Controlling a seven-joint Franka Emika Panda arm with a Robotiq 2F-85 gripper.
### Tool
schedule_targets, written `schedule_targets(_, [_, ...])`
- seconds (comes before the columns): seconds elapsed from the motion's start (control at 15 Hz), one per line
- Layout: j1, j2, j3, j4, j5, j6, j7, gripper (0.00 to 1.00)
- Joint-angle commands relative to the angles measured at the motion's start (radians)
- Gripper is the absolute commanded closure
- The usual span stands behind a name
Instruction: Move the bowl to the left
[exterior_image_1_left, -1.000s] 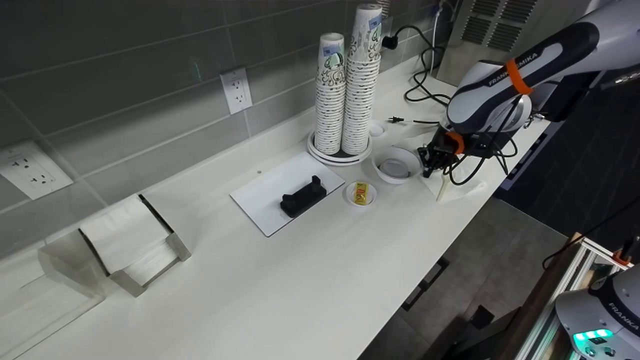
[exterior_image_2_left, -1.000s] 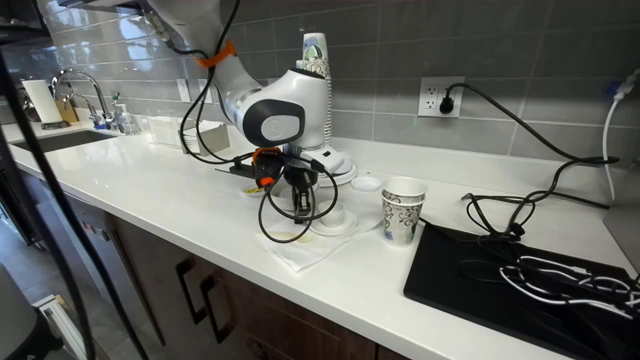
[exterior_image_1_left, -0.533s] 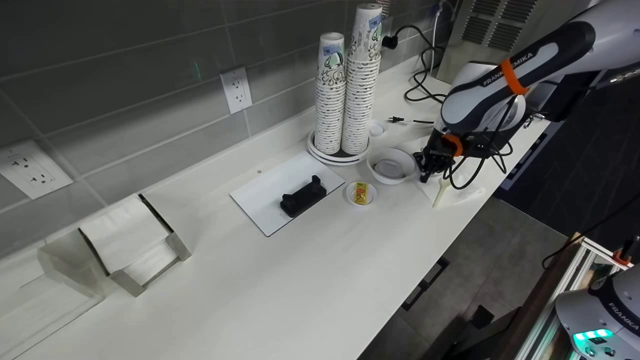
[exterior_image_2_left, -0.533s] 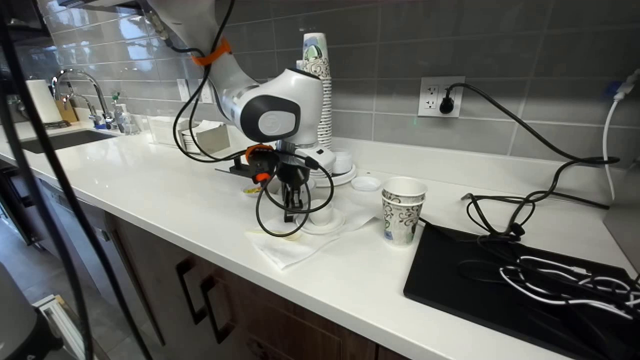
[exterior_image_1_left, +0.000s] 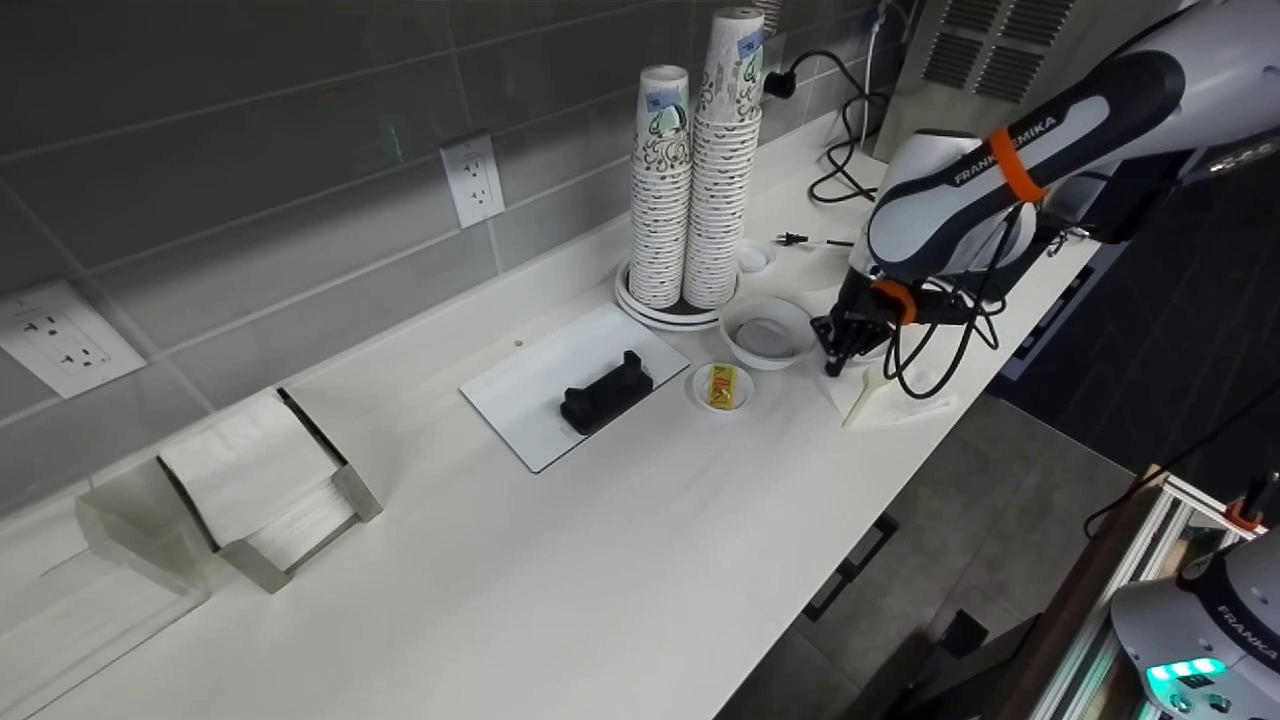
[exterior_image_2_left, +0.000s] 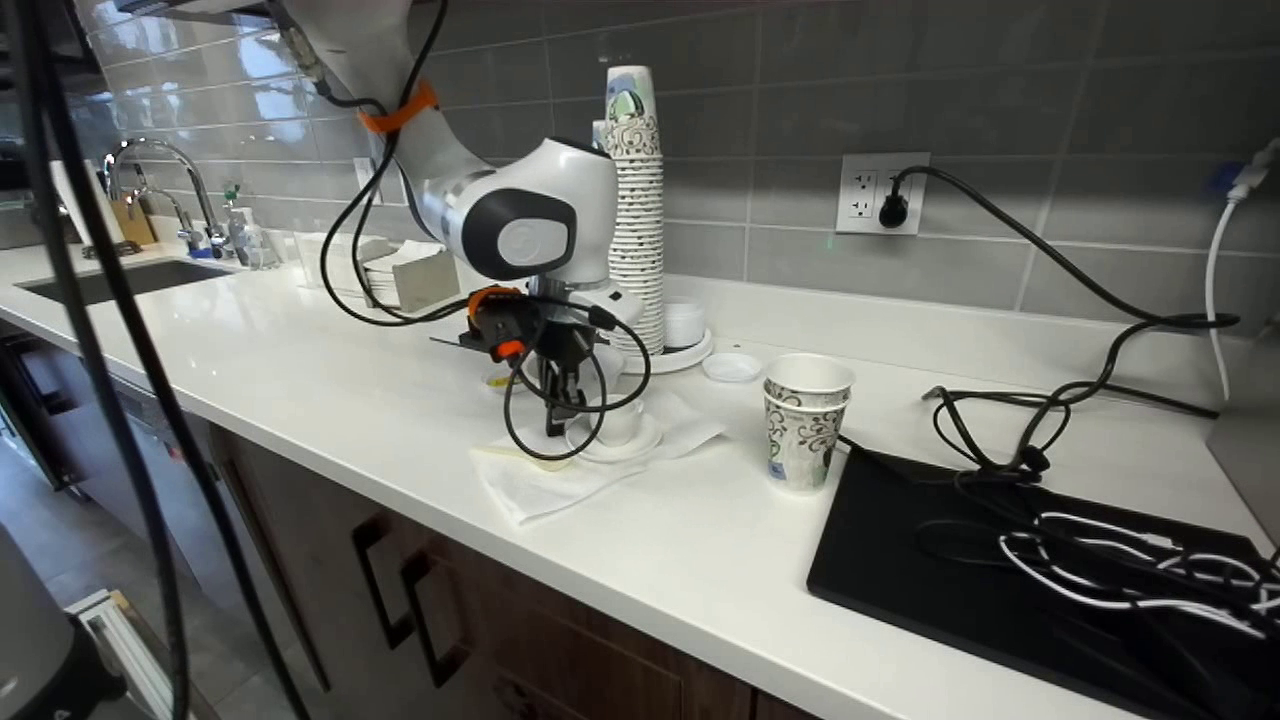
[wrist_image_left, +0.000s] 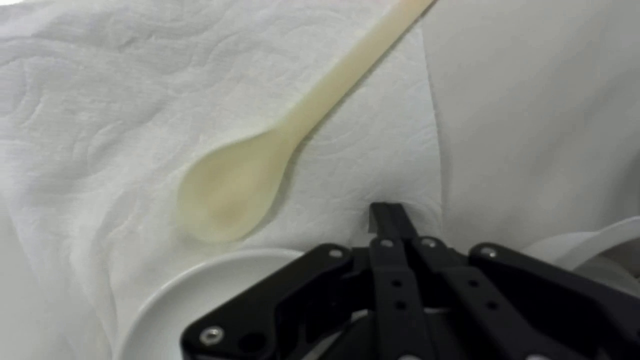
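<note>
The white bowl (exterior_image_1_left: 768, 332) with a greyer centre stands on the counter beside the tall cup stacks. Its rim (wrist_image_left: 607, 245) shows at the right edge of the wrist view. My gripper (exterior_image_1_left: 832, 352) is low, just right of the bowl in that exterior view; whether they touch is unclear. In the wrist view the black fingertips (wrist_image_left: 392, 215) are together with nothing seen between them, pressed down on a white napkin (wrist_image_left: 125, 100) that wrinkles around them. In an exterior view the gripper (exterior_image_2_left: 562, 425) and its cables largely hide the bowl.
A pale spoon (wrist_image_left: 225, 195) and a saucer (wrist_image_left: 215, 280) lie on the napkin; a small cup (exterior_image_2_left: 622, 425) stands there too. A small dish (exterior_image_1_left: 747, 393) with a yellow packet (exterior_image_1_left: 721, 386) is near the bowl. A plate (exterior_image_1_left: 672, 326) bears cup stacks. Paper cups (exterior_image_2_left: 805, 430) stand aside.
The gripper has moved left in both exterior views. The napkin, spoon, saucer and cup have slid along with it, and the bowl has shifted a little left towards the cup stacks.
</note>
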Motion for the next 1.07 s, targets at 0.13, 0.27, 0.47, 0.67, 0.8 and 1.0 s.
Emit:
schedule_targets(0.13, [0.049,0.020,-0.008,-0.016,0.020,0.000,-0.015,1.00])
schedule_targets(0.27, [0.054,-0.008,-0.016,-0.032,0.016,-0.008,0.009,1.00])
schedule_targets(0.47, [0.068,-0.056,-0.034,-0.073,-0.027,0.000,0.053,1.00])
schedule_targets(0.67, [0.074,-0.111,-0.046,-0.116,-0.027,0.006,0.063,1.00])
schedule_targets(0.8, [0.079,-0.150,-0.049,-0.149,-0.037,0.028,0.056,1.00])
schedule_targets(1.0, [0.087,-0.220,-0.056,-0.198,-0.102,0.084,0.083,1.00])
